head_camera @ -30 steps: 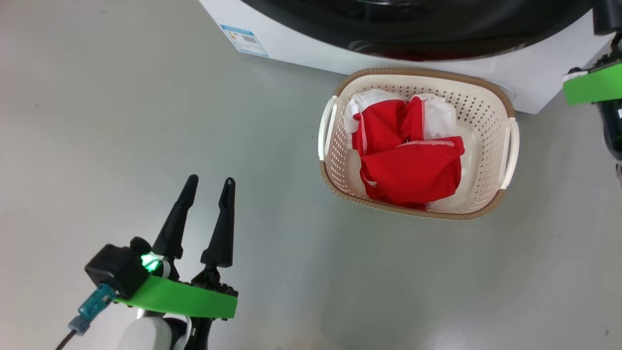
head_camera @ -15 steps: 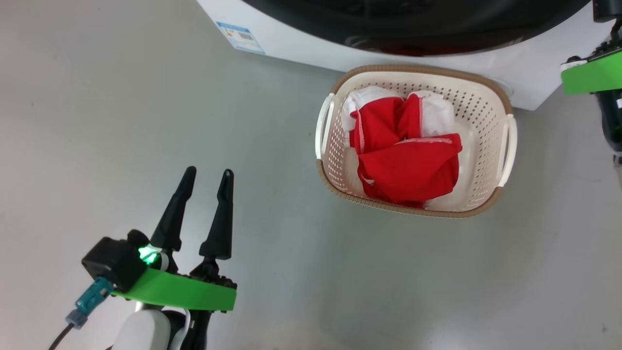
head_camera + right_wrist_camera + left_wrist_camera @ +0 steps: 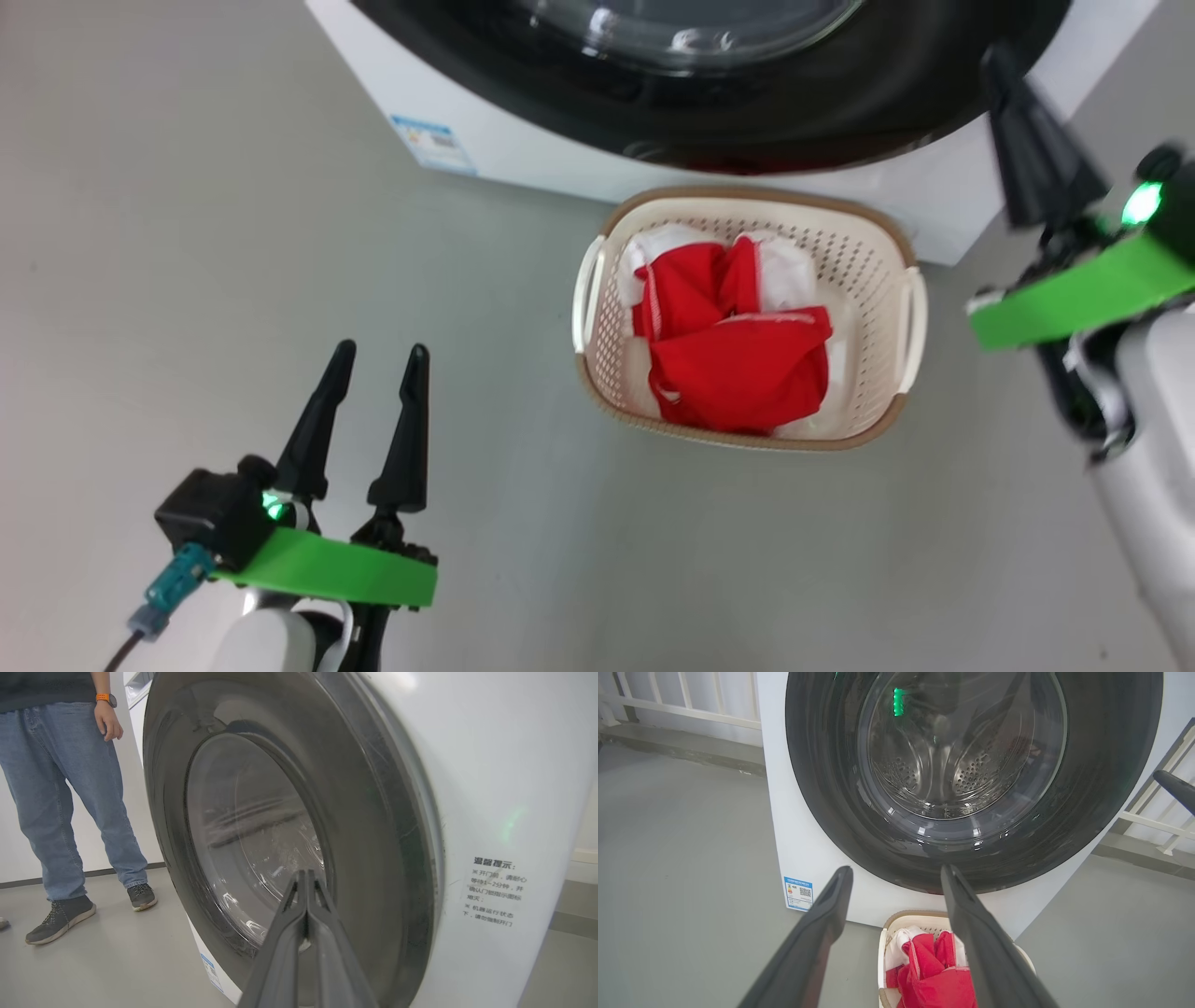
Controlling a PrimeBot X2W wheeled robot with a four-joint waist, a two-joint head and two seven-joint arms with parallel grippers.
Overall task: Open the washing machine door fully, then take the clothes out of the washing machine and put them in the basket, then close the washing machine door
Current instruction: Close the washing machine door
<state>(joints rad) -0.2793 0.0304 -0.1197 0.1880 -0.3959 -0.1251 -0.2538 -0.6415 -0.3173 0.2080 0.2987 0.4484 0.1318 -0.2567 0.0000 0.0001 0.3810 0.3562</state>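
Note:
The washing machine (image 3: 523, 140) stands at the top of the head view, and its door (image 3: 840, 103) lies flat against the front. Through the door's glass (image 3: 957, 751) the steel drum shows. The basket (image 3: 868, 271) sits on the floor just before the machine, with the red and white clothes (image 3: 738, 364) bunched inside it. My left gripper (image 3: 381, 350) hovers open and empty over the floor, left of the basket. My right gripper (image 3: 997, 56) is shut on nothing, its tips (image 3: 306, 873) close beside the door's right rim (image 3: 373, 812).
A person in jeans (image 3: 70, 788) and dark shoes stands to the machine's left. A white railing (image 3: 682, 700) runs behind the machine. Grey floor (image 3: 187, 233) lies open left of and in front of the basket.
The head camera has tilted up, so more of the door shows. My right gripper has come further into view, from the right edge toward the door's rim. The left gripper has stayed put.

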